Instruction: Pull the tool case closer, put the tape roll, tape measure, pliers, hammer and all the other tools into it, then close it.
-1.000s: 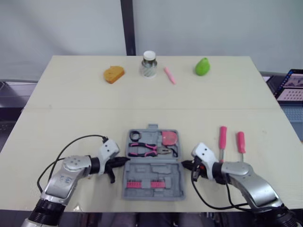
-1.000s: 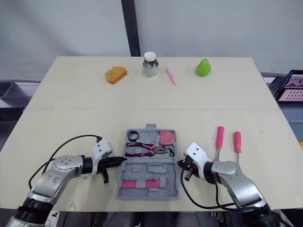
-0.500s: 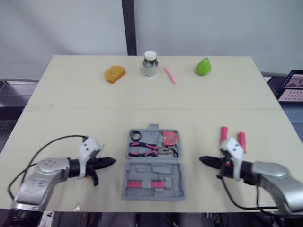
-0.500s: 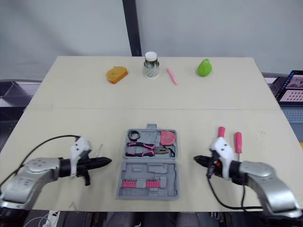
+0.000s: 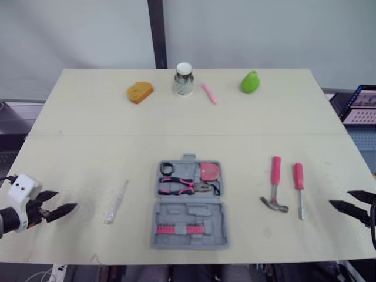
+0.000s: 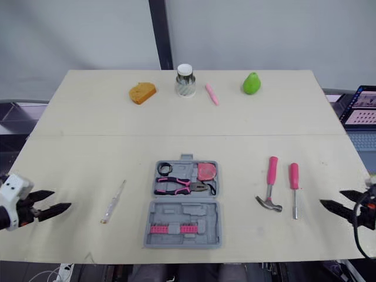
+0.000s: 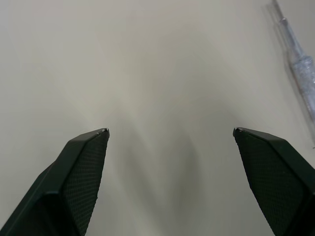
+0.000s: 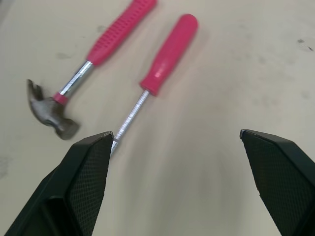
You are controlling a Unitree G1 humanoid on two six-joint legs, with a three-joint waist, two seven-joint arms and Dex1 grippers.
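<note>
The grey tool case (image 5: 191, 215) lies open near the table's front middle. In its far half are a black tape roll (image 5: 168, 168), pink-handled pliers (image 5: 179, 185) and a pink tape measure (image 5: 210, 171). Right of the case lie a pink-handled hammer (image 5: 274, 185) and a pink screwdriver (image 5: 299, 179); both also show in the right wrist view, hammer (image 8: 98, 49) and screwdriver (image 8: 167, 49). A clear thin tool (image 5: 116, 202) lies left of the case. My left gripper (image 5: 66, 200) hovers open at the far left edge. My right gripper (image 5: 339, 198) stands open at the far right, just right of the screwdriver.
Along the table's far edge sit an orange sponge-like piece (image 5: 140, 92), a lidded jar (image 5: 184, 79), a pink pen (image 5: 210, 93) and a green pear (image 5: 250, 82). A laptop (image 5: 361, 106) stands off the table's right side.
Both arms have drawn back from the sides of the case out to the table's left and right edges, and both grippers have opened. The case stays in place.
</note>
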